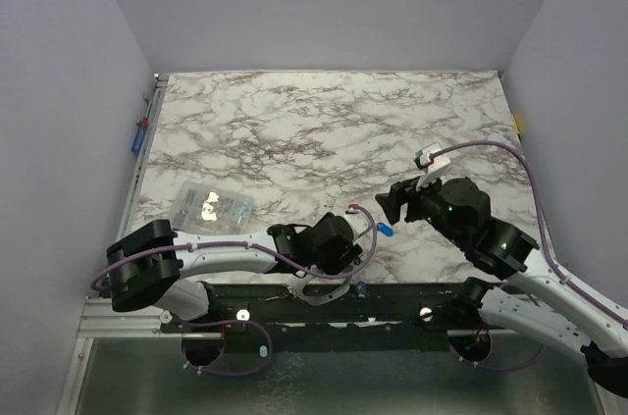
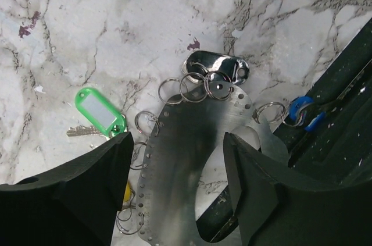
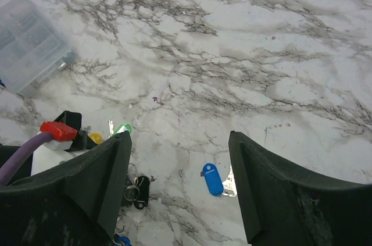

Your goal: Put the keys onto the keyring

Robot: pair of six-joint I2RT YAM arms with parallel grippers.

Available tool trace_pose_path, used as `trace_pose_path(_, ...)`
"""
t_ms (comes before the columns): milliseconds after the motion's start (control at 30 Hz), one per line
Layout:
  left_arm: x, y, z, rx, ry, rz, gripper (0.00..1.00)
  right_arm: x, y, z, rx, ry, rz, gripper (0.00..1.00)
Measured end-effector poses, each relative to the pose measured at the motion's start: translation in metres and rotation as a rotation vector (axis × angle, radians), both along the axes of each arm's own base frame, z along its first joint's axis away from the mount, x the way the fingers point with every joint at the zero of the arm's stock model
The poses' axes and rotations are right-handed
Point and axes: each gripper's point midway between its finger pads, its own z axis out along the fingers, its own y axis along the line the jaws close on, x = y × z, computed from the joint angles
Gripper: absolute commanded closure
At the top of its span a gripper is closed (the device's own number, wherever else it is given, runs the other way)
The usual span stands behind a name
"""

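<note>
The left gripper (image 2: 177, 140) is hovering, fingers spread, over the large silvery perforated metal keyring (image 2: 189, 118) lying beside a green-tagged key (image 2: 96, 112); the right gripper (image 3: 179, 138) is hanging, fingers apart and empty, near a blue-tagged key (image 3: 212, 179) on the marble table (image 3: 232, 36).

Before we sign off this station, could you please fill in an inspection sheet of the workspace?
Surface: white grey-veined marble tabletop, flat.
Job's things: metal key with green plastic tag beside silvery perforated metal keyring plate carrying small split rings; metal key with blue plastic tag lying apart.
Clutter: clear plastic box, left side.
Grippers: left gripper open above the plate; right gripper open, empty.
Cables: purple cable looping along the right arm.
Surroundings: plain lilac walls.
</note>
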Motion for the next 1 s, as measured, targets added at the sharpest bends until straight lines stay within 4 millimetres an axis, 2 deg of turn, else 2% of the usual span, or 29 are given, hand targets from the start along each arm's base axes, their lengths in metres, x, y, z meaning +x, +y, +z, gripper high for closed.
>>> trace_pose_path(100,-0.005,0.003,-0.003,0.021,0.004,-0.015,0.2,-0.003,-0.003,-0.002,0.002,-0.003,0.0,0.22)
trace_pose_path(233,-0.008,0.004,-0.007,0.048,-0.006,-0.025,0.2,-0.004,-0.004,-0.001,0.001,-0.011,0.002,0.22)
trace_pose_path(400,-0.01,0.013,-0.034,0.145,0.004,-0.022,0.2,-0.003,-0.004,-0.002,-0.007,-0.012,0.004,0.2)
trace_pose_path(667,0.002,-0.002,-0.034,0.152,-0.03,0.002,0.21,-0.003,-0.004,-0.002,-0.014,-0.015,0.007,0.2)
trace_pose_path(833,0.025,-0.02,-0.031,0.166,-0.083,0.02,0.24,-0.002,-0.003,-0.005,-0.023,-0.011,0.008,0.2)
trace_pose_path(967,0.06,-0.028,-0.03,0.156,-0.1,0.071,0.25,-0.001,-0.002,-0.007,-0.029,-0.005,0.009,0.2)
trace_pose_path(1000,0.075,-0.029,-0.03,0.151,-0.105,0.093,0.25,-0.001,-0.002,-0.007,-0.03,-0.005,0.008,0.2)
